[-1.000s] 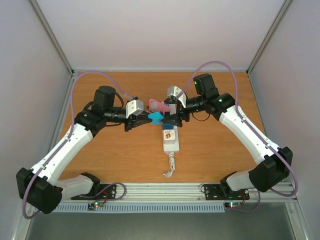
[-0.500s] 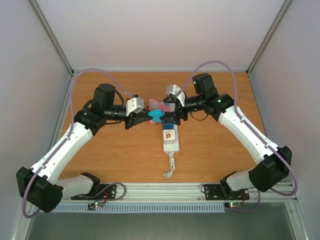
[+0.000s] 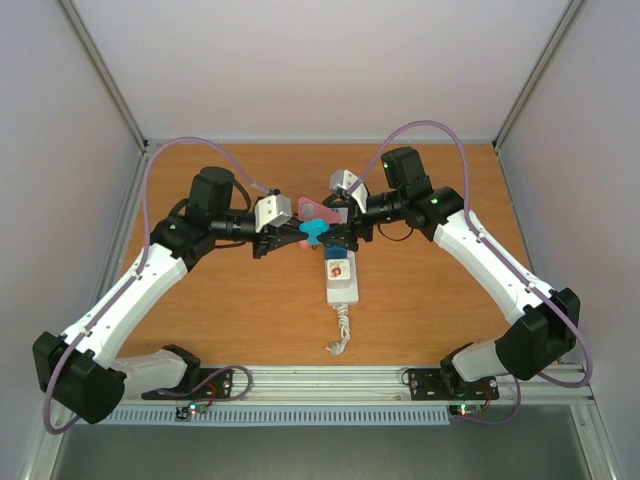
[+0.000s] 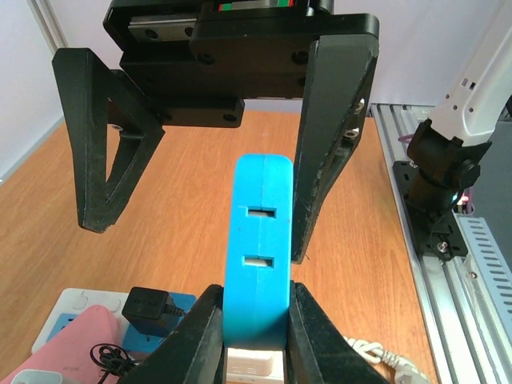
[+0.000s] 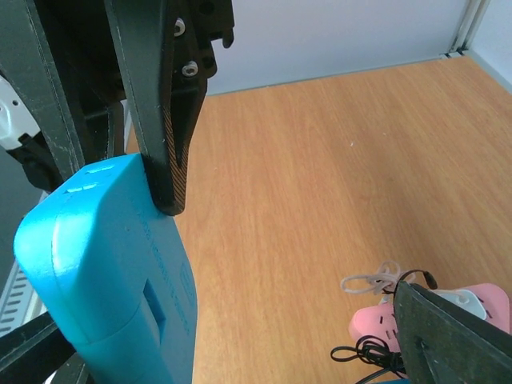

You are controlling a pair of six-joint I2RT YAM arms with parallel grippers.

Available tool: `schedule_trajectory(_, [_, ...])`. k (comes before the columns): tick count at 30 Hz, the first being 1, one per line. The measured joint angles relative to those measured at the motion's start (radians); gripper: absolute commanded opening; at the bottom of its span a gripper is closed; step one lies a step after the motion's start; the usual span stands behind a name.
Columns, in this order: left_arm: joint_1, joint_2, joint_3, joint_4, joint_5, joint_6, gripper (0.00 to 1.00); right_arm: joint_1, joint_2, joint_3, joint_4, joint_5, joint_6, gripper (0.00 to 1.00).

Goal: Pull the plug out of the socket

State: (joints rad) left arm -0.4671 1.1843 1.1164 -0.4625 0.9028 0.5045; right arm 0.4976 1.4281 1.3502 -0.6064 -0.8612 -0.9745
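Plug of bright blue blocky plastic, clamped between left gripper fingers, right gripper fingers spread wide around it, one touching its side, long white power strip flat on orange wooden table, just beside.

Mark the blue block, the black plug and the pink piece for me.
blue block (image 4: 256,264), left wrist view, slotted face
black plug (image 4: 146,305), left wrist view, top of body
pink piece (image 4: 72,340), left wrist view, upper surface
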Motion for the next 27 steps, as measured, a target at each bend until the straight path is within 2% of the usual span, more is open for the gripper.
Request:
schedule_trajectory(5, [0.023,0.002,-0.003,0.023,0.012,-0.053,0.01,-0.002,-0.001,0.0,0.004,-0.015,-0.013,0.98])
schedule_trajectory(12, [0.164,0.041,-0.011,0.056,0.027,-0.123,0.01,-0.002,-0.021,0.0,0.012,-0.042,-0.012,0.98])
schedule_trajectory(21, [0.364,0.14,-0.011,0.038,0.011,-0.085,0.01,-0.002,-0.023,-0.023,0.043,-0.04,0.011,0.99])
schedule_trajectory(27, [0.467,0.267,0.059,-0.002,-0.076,-0.039,0.01,-0.002,-0.023,-0.039,0.065,-0.024,0.027,0.99])
